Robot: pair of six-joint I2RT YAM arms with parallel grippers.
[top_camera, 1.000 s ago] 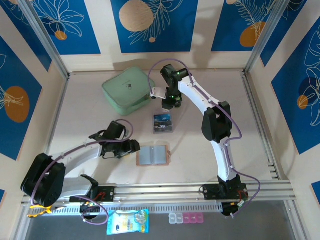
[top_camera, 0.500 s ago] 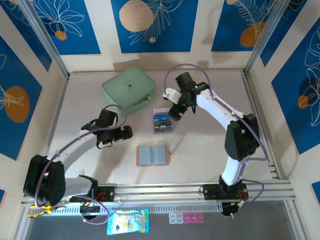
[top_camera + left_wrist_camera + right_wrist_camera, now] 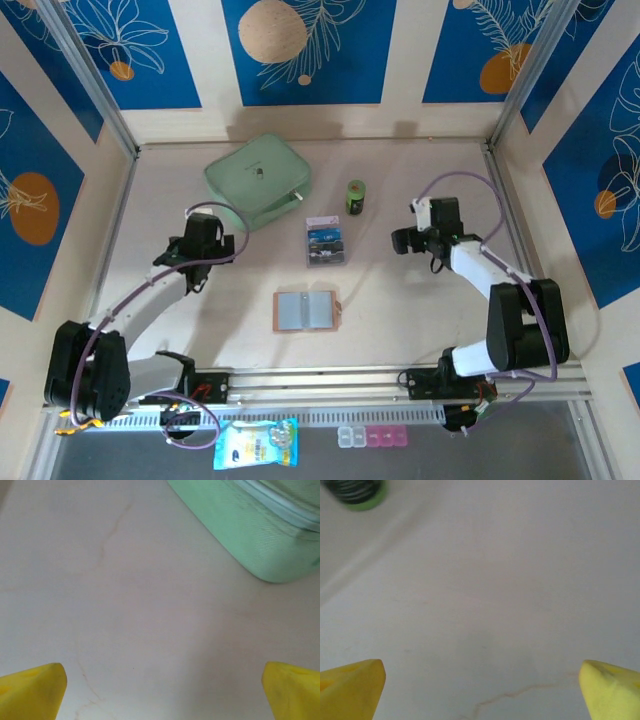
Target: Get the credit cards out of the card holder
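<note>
Both arms have drawn back sideways, likely because the job looks done. On the pale bench [image 3: 420,310], a large mint-green zip case [image 3: 258,180] sits ahead-right of the left end effector [image 3: 161,692], its fingers [image 3: 30,690] wide apart and empty; the right end effector [image 3: 481,690] gapes empty too. Between them lie the open tan leather card holder [image 3: 305,311], its pockets seemingly bare, and a clear plastic box [image 3: 327,258] holding the blue credit cards [image 3: 326,238]. A small green-and-black cylinder [image 3: 355,196] stands ahead-left of the right one.
</note>
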